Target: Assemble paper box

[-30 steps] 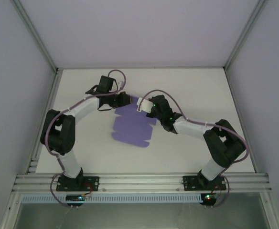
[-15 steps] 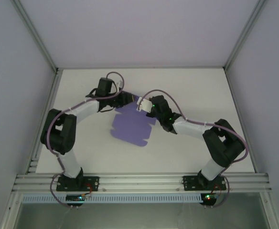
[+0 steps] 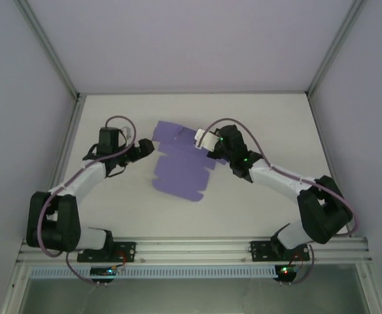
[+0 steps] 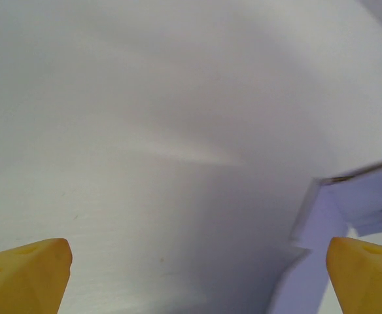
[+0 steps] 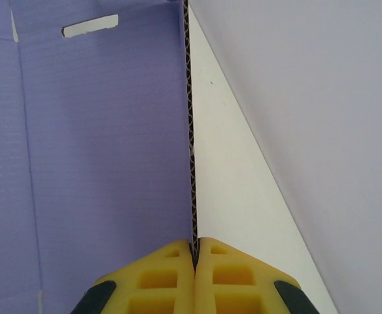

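Note:
The paper box [image 3: 178, 171] is a flat lavender die-cut sheet lying mid-table, with a flap [image 3: 173, 131] spread toward the far side. My left gripper [image 3: 146, 148] stands open just left of the sheet and apart from it. In the left wrist view its yellow fingertips [image 4: 27, 275] are spread wide over bare table, and the left gripper [image 4: 194, 278] holds nothing; the sheet's edge [image 4: 364, 196] shows at the right. My right gripper [image 3: 204, 140] is shut on the sheet's far right edge. In the right wrist view the right gripper [image 5: 193, 252] pinches the corrugated edge [image 5: 190, 131], purple panel [image 5: 99, 163] to its left.
The white table [image 3: 269, 118] is bounded by grey walls and metal frame posts [image 3: 325, 72] at the back corners. An aluminium rail [image 3: 191, 250] with both arm bases runs along the near edge. In the right wrist view a slot [image 5: 90, 25] is cut in the panel's far end.
My left gripper has opened, let go of the sheet's far edge and pulled back to the left. The far flap now lies spread out. The right gripper stays shut on the sheet.

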`<state>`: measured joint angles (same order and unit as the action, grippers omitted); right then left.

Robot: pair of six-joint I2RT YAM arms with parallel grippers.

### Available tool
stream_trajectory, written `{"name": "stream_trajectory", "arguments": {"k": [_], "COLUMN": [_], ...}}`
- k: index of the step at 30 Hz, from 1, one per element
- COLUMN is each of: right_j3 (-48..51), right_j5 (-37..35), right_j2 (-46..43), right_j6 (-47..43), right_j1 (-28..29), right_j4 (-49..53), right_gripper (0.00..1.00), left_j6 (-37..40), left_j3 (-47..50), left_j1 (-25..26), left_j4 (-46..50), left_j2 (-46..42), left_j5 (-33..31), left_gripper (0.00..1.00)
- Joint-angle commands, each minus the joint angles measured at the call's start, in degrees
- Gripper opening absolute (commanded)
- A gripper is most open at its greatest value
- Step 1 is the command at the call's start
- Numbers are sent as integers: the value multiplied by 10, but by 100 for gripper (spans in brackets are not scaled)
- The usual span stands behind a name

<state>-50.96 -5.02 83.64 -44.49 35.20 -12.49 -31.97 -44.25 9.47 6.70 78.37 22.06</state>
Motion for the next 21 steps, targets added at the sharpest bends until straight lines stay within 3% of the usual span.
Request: {"name": "stream_trajectory", "arguments": {"k": [1,5,21], "right_j3": [-18,-19,-19], "right_j5": [32,29,50], "right_j2": [-18,-20,-26], "right_j6": [33,46,67], "right_j1": [-4,-4,-3], "right_j4": [13,6,-12], "right_gripper": [0,0,0], "left_j6": [16,14,-57], "left_j3": [12,7,58], "left_j1": [0,1,20], "left_j4": [-63,-108,-405], "left_j2": [24,58,127], "left_j5": [46,89,261], "left_gripper": [97,88,80]}}
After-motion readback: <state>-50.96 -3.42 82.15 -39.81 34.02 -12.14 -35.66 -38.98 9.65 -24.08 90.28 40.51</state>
